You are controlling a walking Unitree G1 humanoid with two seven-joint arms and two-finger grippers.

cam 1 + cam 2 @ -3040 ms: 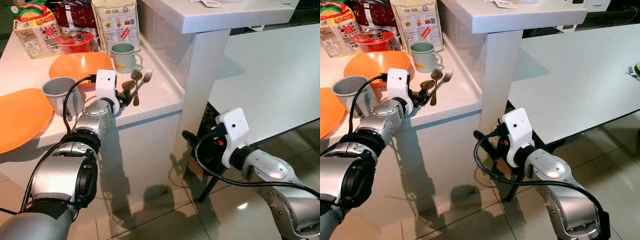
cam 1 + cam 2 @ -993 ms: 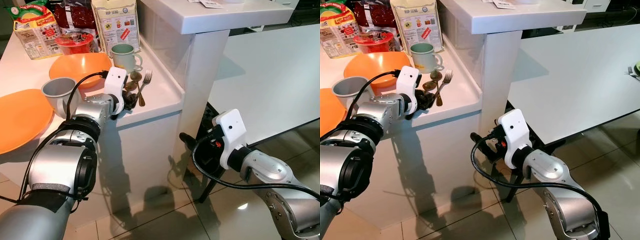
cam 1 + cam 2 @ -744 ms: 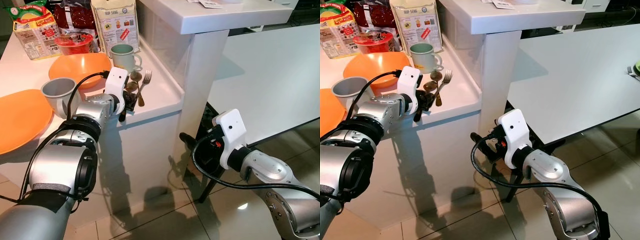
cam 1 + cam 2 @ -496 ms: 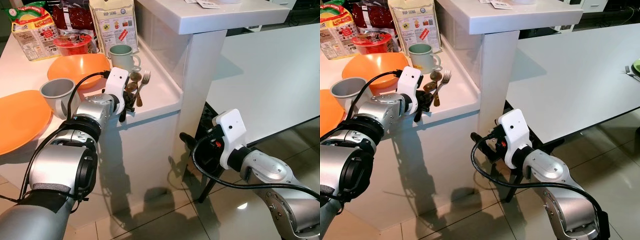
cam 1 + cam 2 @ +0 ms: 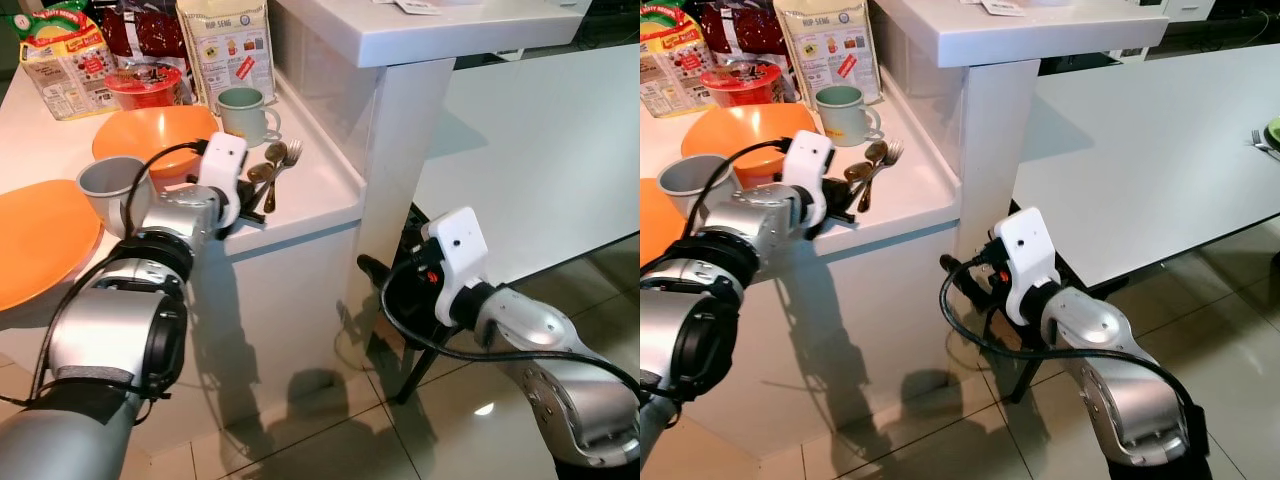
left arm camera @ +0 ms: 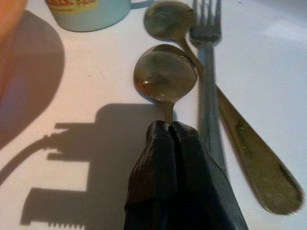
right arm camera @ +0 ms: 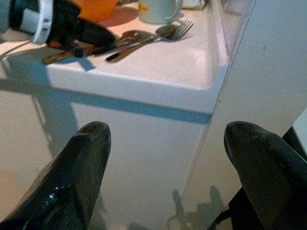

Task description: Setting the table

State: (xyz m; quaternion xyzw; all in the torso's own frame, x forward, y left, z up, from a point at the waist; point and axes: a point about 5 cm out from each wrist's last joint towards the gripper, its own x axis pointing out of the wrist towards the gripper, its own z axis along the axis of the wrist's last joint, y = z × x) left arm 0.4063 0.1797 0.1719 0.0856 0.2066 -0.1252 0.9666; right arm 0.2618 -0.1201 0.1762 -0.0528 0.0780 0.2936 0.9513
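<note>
A spoon [image 6: 165,76] lying on the white table [image 5: 320,180] beside a fork [image 6: 207,72] has its handle under the left hand's shut, empty fingers, while the right hand [image 7: 165,139] is held apart below the table edge.

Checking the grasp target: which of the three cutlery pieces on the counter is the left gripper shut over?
The nearer spoon: the left gripper is shut just above its handle, not holding it. The other spoon and the fork lie beside it.

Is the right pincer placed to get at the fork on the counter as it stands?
Probably not. The right pincer hangs open below the counter edge, facing its front panel. The fork lies on top beside the spoons, where the left pincer is shut empty over a spoon.
</note>
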